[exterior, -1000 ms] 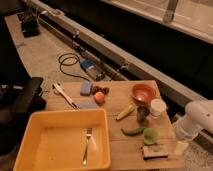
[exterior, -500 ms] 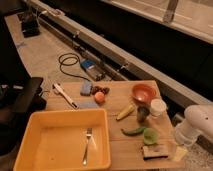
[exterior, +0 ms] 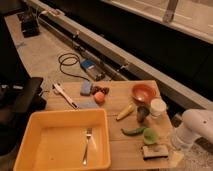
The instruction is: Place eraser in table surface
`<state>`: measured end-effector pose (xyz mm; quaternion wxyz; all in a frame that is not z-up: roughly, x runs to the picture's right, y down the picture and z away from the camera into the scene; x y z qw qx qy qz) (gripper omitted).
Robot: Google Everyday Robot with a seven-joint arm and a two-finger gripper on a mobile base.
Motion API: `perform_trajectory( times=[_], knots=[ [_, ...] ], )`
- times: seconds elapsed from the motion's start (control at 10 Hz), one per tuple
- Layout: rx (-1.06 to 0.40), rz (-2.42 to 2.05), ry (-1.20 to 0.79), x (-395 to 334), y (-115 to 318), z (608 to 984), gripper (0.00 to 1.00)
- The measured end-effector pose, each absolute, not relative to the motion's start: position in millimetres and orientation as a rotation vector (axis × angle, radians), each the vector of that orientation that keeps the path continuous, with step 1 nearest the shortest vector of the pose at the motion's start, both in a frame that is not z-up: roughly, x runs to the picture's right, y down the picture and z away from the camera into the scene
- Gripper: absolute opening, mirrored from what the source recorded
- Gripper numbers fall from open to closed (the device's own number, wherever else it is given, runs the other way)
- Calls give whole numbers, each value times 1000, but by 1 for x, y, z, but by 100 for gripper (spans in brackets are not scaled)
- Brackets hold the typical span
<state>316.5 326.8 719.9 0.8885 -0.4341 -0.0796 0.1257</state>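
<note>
The eraser, a small flat block with a pale top over a dark base, lies on the light brown wooden table surface near its front right corner, just below a green lime-like thing. My white arm reaches in from the right edge. My gripper is at the arm's lower end, just to the right of the eraser and close to the table's right edge.
A large yellow tray holding a fork fills the front left. An orange bowl, a white cup, a dark cup, a yellow piece, a green chili, an orange fruit and a blue pad stand behind.
The white arm has moved down and a little left, closer to the eraser. The eraser and the other things have not moved.
</note>
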Motion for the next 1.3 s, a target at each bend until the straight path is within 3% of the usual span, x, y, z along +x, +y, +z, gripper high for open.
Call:
perform_trajectory(
  times=[0.2,0.3,1.0,1.3],
  knots=[
    [-916,257,-183,306,329,725,78],
    [-917,257,-188,302,330,727,71],
    [-897,282,-184,313,325,734,3],
    [-823,320,-163,345,300,716,0]
  ],
)
